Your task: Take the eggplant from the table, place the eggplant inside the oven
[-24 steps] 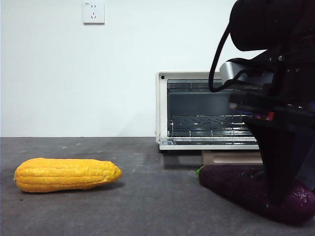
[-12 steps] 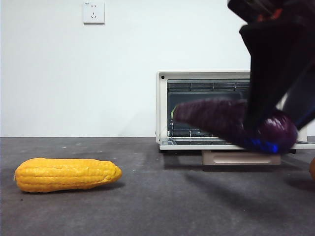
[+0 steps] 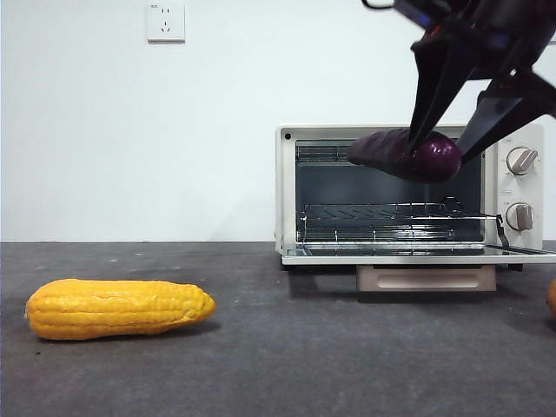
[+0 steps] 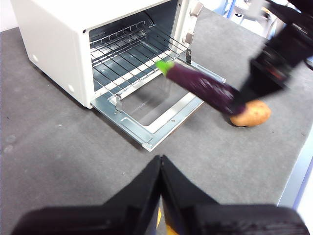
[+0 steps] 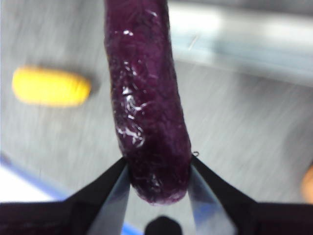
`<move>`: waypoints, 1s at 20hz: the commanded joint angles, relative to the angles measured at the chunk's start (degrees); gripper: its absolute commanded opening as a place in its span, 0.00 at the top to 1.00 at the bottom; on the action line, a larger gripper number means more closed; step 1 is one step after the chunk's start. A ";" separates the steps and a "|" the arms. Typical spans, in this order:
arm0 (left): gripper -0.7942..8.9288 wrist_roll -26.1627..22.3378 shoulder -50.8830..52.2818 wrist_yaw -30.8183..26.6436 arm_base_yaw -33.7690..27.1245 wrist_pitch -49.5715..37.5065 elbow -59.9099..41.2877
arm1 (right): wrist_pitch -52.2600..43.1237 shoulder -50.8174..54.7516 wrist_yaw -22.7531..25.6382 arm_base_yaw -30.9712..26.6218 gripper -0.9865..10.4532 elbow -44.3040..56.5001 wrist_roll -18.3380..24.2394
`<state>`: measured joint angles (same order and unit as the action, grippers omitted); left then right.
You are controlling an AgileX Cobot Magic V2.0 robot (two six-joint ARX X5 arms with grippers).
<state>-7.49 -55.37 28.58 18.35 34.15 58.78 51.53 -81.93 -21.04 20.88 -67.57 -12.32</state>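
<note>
Right wrist view shows our right tool (image 5: 157, 172) clamped on the rounded butt end of the eggplant (image 5: 146, 98), one black jaw on each side, the glossy purple body running away from the jaws. In the front view we see that same tool (image 3: 445, 130) coming down from the upper right corner, holding the eggplant (image 3: 404, 155) in the air, clear of the counter (image 3: 278, 347), level with the upper part of the oven (image 3: 408, 195) opening and in front of it. The eggplant lies nearly level, its thick end in the jaws. From the left wrist view we make out its green stem end pointing toward the oven (image 4: 98, 44), above the lowered door, with the wire rack inside bare. Our left tool (image 4: 160, 164) hangs well back from the oven over the counter (image 4: 58, 156), its jaws pressed together on nothing. A corn cob (image 3: 117, 308) lies on the counter far to the side of the oven, and a potato (image 4: 250, 113) sits on the counter near the door's outer corner.
</note>
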 commanded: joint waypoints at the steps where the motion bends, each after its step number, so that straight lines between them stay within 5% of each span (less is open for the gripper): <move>1: 0.92 -0.59 0.11 0.15 0.39 -0.28 -0.24 | -0.02 -4.66 -0.57 -2.47 0.92 -3.69 0.98; 11: 0.92 -0.59 0.11 0.11 1.99 0.57 -0.24 | -5.09 -20.24 -1.53 -11.67 0.92 -16.35 -4.13; 20: 0.92 -0.61 0.11 0.07 2.01 0.52 -0.24 | -18.14 -24.00 0.68 -13.05 0.92 -17.03 -10.10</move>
<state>-7.49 -55.37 28.60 20.23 34.81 58.78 33.61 -104.95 -20.56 7.86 -84.40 -21.23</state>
